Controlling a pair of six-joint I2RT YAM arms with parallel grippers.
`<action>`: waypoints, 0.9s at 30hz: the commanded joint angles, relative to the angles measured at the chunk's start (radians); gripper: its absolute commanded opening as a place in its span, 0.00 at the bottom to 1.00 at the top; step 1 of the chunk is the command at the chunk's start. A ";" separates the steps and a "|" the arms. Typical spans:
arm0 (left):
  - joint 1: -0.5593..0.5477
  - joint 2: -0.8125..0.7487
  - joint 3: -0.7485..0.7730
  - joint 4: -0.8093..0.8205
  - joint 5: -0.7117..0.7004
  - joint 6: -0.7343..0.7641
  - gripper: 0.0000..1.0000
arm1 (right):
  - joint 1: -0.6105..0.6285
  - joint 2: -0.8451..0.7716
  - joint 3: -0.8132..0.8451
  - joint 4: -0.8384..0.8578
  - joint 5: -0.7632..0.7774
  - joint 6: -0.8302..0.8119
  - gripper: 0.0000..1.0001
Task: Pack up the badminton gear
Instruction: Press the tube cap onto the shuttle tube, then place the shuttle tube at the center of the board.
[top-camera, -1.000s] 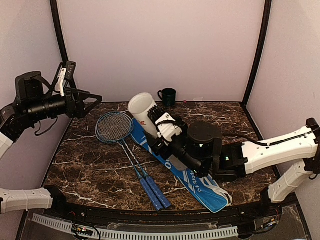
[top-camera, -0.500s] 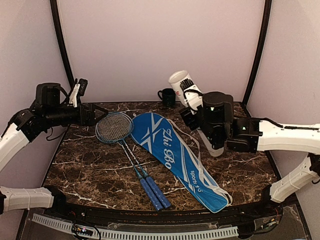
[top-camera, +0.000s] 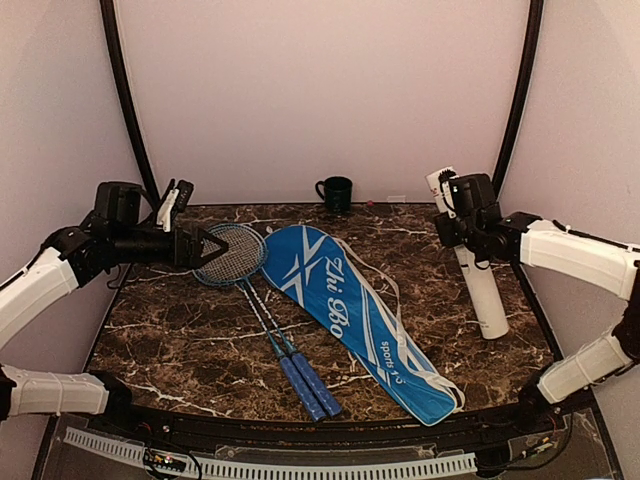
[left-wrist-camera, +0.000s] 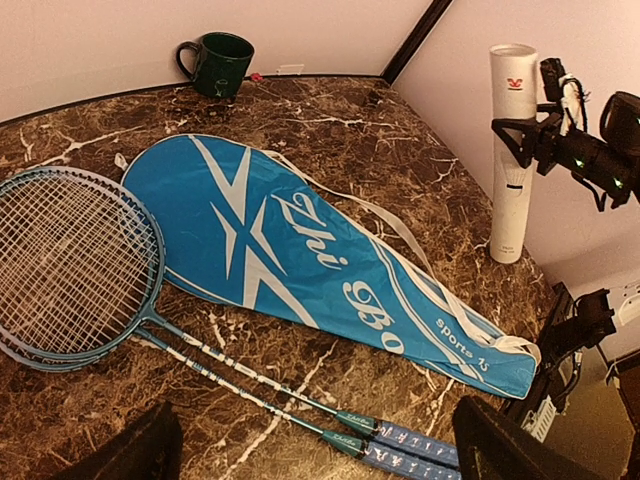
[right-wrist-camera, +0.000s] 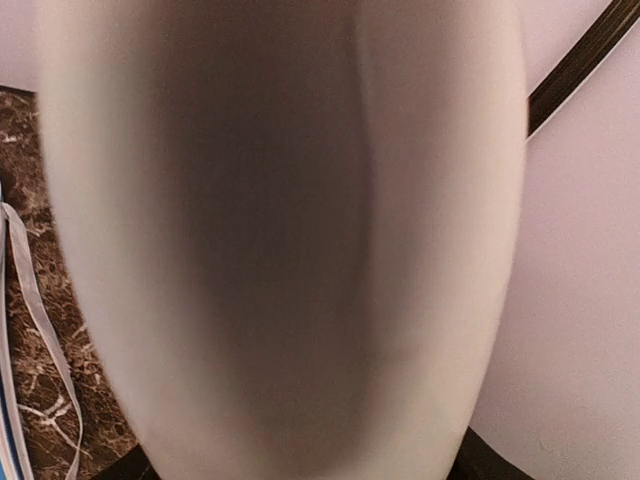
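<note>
Two blue-handled rackets (top-camera: 262, 312) lie side by side on the marble table, their heads (left-wrist-camera: 70, 265) at the far left. The blue cover with white lettering (top-camera: 350, 310) lies diagonally to their right, also seen in the left wrist view as the cover (left-wrist-camera: 300, 260). My left gripper (top-camera: 205, 245) hovers open and empty above the racket heads. At the table's right side my right gripper (top-camera: 455, 215) is shut on the long white tube (top-camera: 478, 290), near its top. The tube (left-wrist-camera: 510, 170) is held tilted. Up close, the tube (right-wrist-camera: 280, 230) fills the right wrist view and hides the fingers.
A dark green mug (top-camera: 335, 192) stands at the back middle by the wall, mug (left-wrist-camera: 220, 62). White straps (top-camera: 400, 300) trail from the cover's right side. Black frame posts (top-camera: 515, 100) rise at the back corners.
My right arm has swung the tube from over the cover to the table's right side and holds it tilted there. My left gripper has come lower and to the right, toward the racket heads.
</note>
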 joint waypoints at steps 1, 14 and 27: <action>0.009 -0.001 -0.033 0.045 0.037 0.030 0.97 | -0.099 0.076 -0.003 0.003 -0.135 0.030 0.69; 0.014 0.014 -0.091 0.077 0.023 0.051 0.97 | -0.212 0.493 0.209 0.038 -0.252 0.034 0.70; 0.018 -0.014 -0.173 0.131 -0.105 0.050 0.97 | -0.263 0.618 0.236 0.071 -0.345 0.117 0.73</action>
